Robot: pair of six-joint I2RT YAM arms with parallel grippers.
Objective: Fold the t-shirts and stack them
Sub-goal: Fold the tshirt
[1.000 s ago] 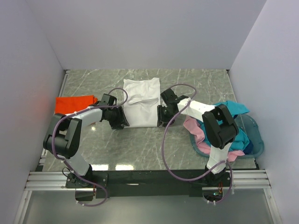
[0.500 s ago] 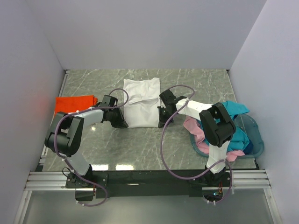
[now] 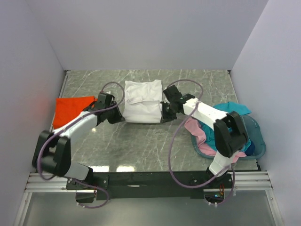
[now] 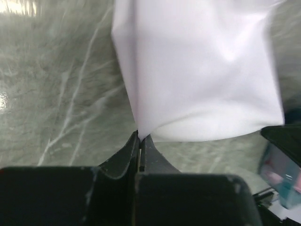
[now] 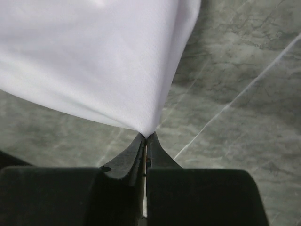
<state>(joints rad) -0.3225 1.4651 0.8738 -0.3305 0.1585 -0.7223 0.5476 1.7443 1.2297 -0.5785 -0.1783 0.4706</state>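
While the white t-shirt (image 3: 141, 101) sits mid-fold at table centre, only one piece looks finished.

Top view:
- The orange t-shirt (image 3: 71, 109) lies flat and roughly rectangular at far left, well apart from the white one. I'd call it folded.
- The pink t-shirt (image 3: 194, 129) and teal t-shirt (image 3: 235, 110) are bunched in and over the basket (image 3: 261, 141) at right, not yet folded.
- No stack yet. My estimate is one of the four visible shirts done, a second in progress, and stacking all to do.
- The left gripper (image 3: 120, 117) is at the white shirt's near-left corner and the right gripper (image 3: 162, 117) at its near-right corner. Both arms reach forward and inward, mirrored either side of the shirt.

Left wrist view:
- The left gripper (image 4: 140, 139) has its jaws closed, pinching a corner of the white t-shirt (image 4: 197, 70).
- The cloth fans up from the tips, off the marble table (image 4: 56, 94), and its near edge curls under.

Right wrist view:
- The right gripper (image 5: 145, 137) also has its jaws closed, clamped on the other corner of the white t-shirt (image 5: 94, 61).
- The fabric pulls to a taut point at the tips, with the table (image 5: 235, 94) showing beneath it.
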